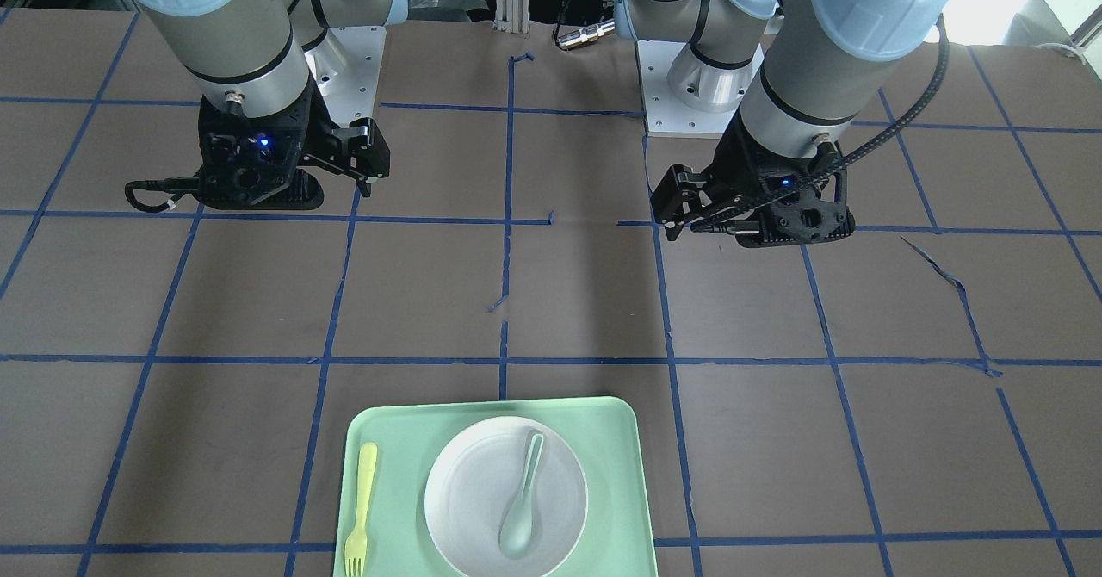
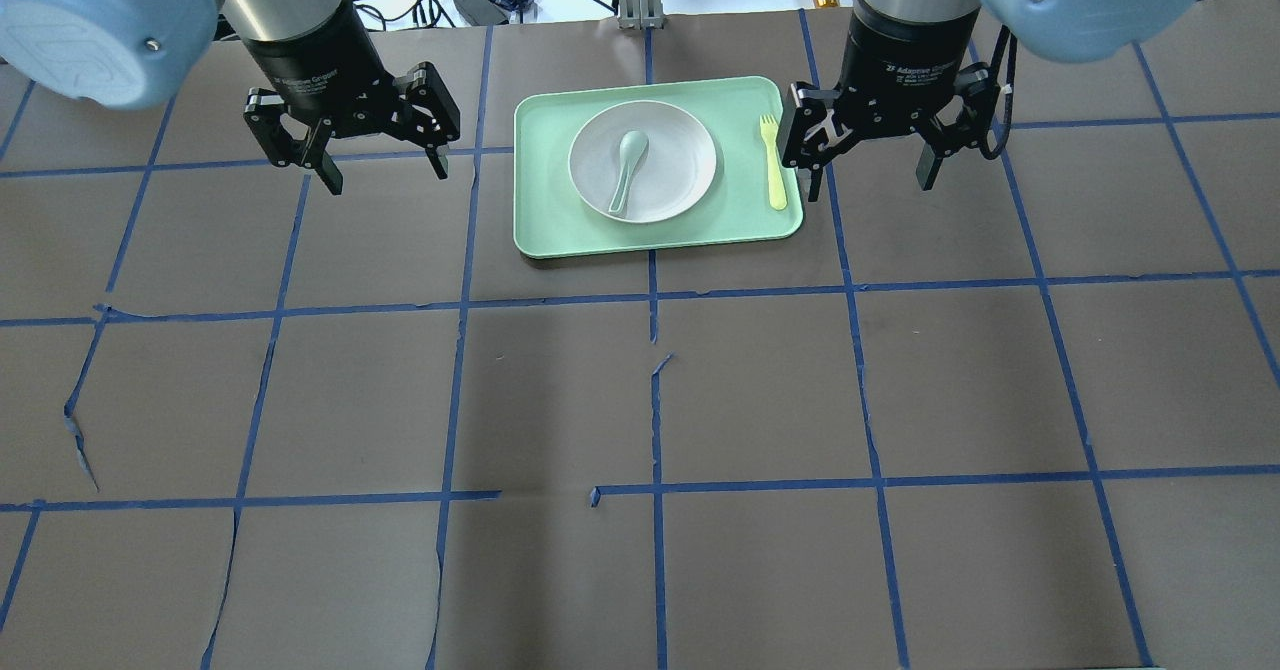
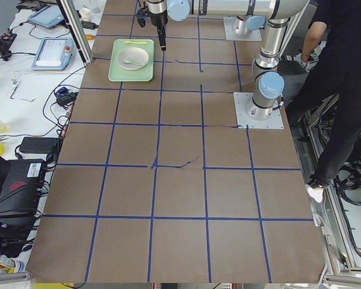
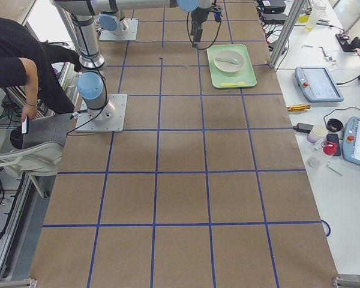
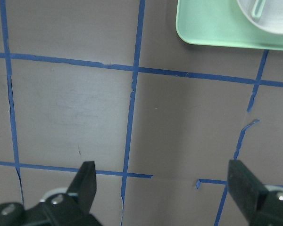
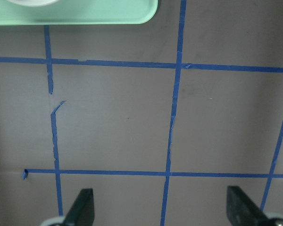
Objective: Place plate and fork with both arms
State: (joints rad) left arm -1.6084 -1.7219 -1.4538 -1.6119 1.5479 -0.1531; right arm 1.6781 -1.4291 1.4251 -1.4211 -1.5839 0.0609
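Observation:
The white plate (image 2: 682, 162) lies in the middle of the mint-green tray (image 2: 545, 212) at the table's far side. A grey-green spoon (image 2: 627, 170) rests in the plate. The pale-yellow fork (image 2: 772, 162) lies on the tray's right strip, beside the plate. In the front-facing view the plate (image 1: 469, 482) and fork (image 1: 360, 508) show the other way round. My left gripper (image 2: 388, 175) is open and empty, hovering left of the tray. My right gripper (image 2: 870, 185) is open and empty, hovering just right of the tray, near the fork. Both wrist views show open fingers (image 5: 85, 181) (image 6: 82, 209) above bare table.
The table is brown with blue tape grid lines, some torn (image 2: 80, 430). The arm bases (image 1: 689, 86) stand at the robot's side. An operator (image 3: 343, 72) stands beside the table. Tablets and cables (image 4: 315, 84) lie on side benches.

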